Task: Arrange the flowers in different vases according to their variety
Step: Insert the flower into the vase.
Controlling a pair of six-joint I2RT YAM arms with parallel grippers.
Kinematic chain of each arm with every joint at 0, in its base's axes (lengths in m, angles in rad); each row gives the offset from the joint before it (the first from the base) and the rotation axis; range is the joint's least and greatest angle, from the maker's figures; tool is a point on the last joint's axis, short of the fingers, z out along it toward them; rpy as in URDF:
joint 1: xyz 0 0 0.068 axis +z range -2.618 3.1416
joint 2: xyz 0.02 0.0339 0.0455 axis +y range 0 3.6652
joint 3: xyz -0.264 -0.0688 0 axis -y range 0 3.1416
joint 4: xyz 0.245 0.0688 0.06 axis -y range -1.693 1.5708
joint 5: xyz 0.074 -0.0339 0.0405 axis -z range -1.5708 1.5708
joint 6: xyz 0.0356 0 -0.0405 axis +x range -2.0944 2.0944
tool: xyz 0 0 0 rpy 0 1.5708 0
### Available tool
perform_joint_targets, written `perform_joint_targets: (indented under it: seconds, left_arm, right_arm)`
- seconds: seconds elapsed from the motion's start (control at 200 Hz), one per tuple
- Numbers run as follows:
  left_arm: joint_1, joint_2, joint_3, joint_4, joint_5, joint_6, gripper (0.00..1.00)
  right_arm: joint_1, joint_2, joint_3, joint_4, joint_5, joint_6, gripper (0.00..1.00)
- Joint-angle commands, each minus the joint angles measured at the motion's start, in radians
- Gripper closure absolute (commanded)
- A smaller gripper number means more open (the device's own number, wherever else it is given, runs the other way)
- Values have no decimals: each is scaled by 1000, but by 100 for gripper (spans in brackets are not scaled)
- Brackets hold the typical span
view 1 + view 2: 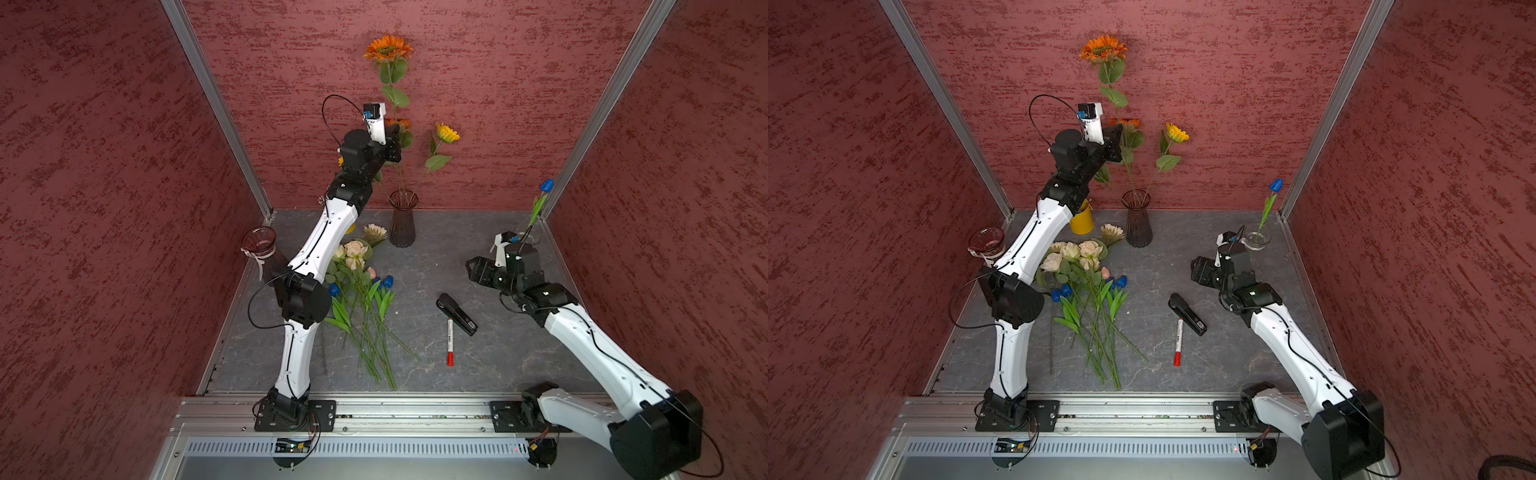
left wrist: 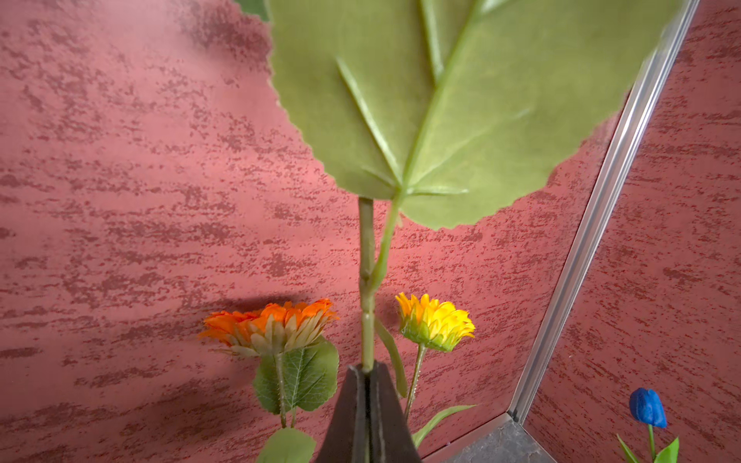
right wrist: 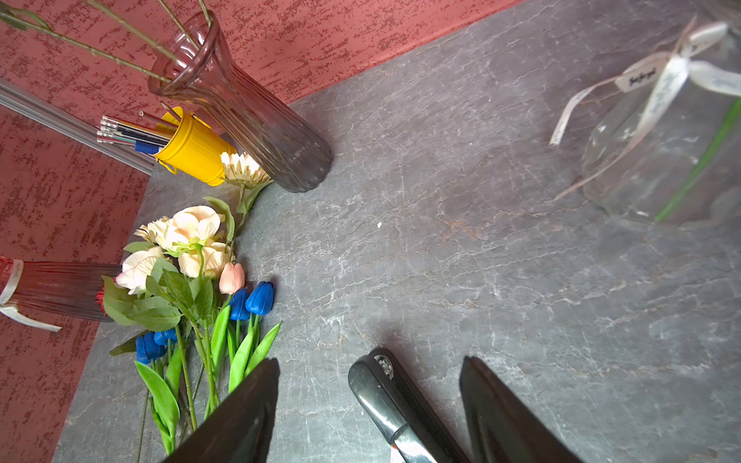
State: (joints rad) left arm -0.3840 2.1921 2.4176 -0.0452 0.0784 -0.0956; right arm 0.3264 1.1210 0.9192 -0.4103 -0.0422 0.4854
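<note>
Slate tabletop [image 1: 457, 257], wrist view alone shows left end effector [image 2: 367, 366] pinching sunflower stem [image 2: 367, 260]

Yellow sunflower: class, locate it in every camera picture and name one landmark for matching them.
Top view: yellow sunflower against the back wall, in the ribbed vase.
Top view: same spot.
Left wrist: between the green stem and the blue tulip.
Right wrist: not in it.
Landmark: the blue tulip by the corner post.
</note>
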Motion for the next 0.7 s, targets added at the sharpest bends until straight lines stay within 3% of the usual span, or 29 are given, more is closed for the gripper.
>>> perform_joint_targets:
  seconds: [0.0,0.11,0.215,0.396,0.696]
  left_arm:
    - [-3,51,-37,30,-10,27,100]
    - [-4,78,-75,1,1,3,99]
    - [-31,71,-79,-91,22,-15,33]
    - [-108,-64,-225,-148,-14,-4,3]
    - [-159,-420,-619,-246,-138,-42,0]
  right_arm:
    - [11,6,41,56,-9,-6,24]
    - [13,19,42,57,-15,-11,24]
    - [23,16,40,53,-12,-14,24]
    - [44,-35,32,41,-2,-3,24]
    - [61,-93,29,-48,-51,19,24]
